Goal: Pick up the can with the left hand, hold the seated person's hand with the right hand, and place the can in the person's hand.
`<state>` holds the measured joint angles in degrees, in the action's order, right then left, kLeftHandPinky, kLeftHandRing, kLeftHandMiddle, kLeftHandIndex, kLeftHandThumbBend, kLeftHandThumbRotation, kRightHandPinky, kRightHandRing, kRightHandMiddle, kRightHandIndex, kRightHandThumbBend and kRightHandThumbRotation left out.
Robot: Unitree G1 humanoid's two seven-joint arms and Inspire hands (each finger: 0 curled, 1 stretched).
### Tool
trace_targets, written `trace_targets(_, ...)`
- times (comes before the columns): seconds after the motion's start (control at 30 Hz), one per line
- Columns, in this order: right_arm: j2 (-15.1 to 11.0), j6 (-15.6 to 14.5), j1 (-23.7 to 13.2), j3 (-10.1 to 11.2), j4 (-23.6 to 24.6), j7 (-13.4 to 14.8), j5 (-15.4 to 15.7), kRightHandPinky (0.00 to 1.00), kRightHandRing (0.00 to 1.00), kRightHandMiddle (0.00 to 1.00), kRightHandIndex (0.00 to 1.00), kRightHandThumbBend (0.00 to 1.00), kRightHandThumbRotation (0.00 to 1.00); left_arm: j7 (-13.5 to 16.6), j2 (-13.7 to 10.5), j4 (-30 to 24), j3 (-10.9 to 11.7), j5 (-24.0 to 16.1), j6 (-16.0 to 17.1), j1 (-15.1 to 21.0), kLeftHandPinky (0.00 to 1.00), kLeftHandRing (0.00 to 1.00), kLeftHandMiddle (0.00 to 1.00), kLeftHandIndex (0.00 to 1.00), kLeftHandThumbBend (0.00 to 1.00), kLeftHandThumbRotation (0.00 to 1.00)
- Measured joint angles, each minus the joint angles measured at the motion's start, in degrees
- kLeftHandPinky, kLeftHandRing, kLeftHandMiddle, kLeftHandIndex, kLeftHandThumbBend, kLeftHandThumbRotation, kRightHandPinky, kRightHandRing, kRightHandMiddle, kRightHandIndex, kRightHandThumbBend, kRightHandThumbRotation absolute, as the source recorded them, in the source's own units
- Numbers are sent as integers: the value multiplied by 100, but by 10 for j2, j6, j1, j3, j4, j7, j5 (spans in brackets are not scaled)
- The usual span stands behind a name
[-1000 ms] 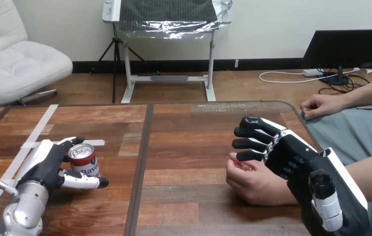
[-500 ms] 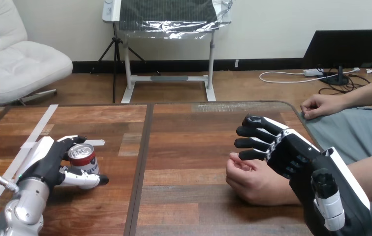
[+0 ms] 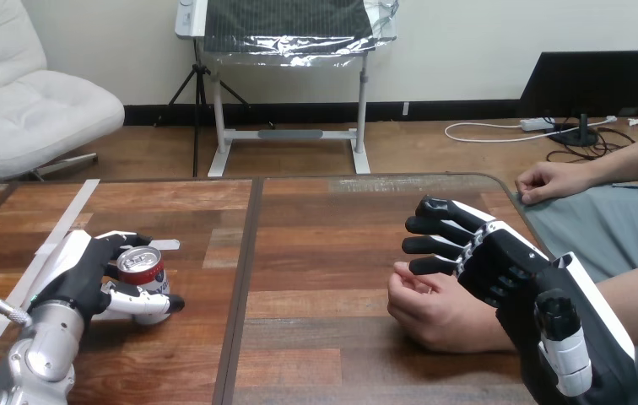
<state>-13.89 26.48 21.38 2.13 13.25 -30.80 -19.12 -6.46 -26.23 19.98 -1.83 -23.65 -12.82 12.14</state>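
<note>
— What has changed on the desk (image 3: 324, 253)?

— Very little. The right hand (image 3: 510, 274) stays over the person's hand (image 3: 434, 312), its fingers (image 3: 434, 245) almost straight and holding nothing. The left hand (image 3: 79, 278), fingers curled round the can (image 3: 141, 268), sits at the same height as a second ago.

— And the can?

— It is white with a red band and a silver top. I cannot tell what is inside.

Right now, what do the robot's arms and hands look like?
Right hand: black body, long white shell along its back, black fingers with white segments, thumb banded black and white. Left hand: same black-and-white build, white shell on its back, on a rounded silver forearm.
</note>
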Motion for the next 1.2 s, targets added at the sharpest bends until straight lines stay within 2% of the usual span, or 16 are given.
trace_targets(0.33,0,0,0,0,0,-2,0,73,78,82,83,88,96,7,0,0,0,0,-3,1,54,62,67,69,72,1)
trace_targets(1.2,0,0,0,0,0,-3,0,73,78,82,83,88,95,17,1,0,0,1,-14,5,49,56,60,61,71,0)
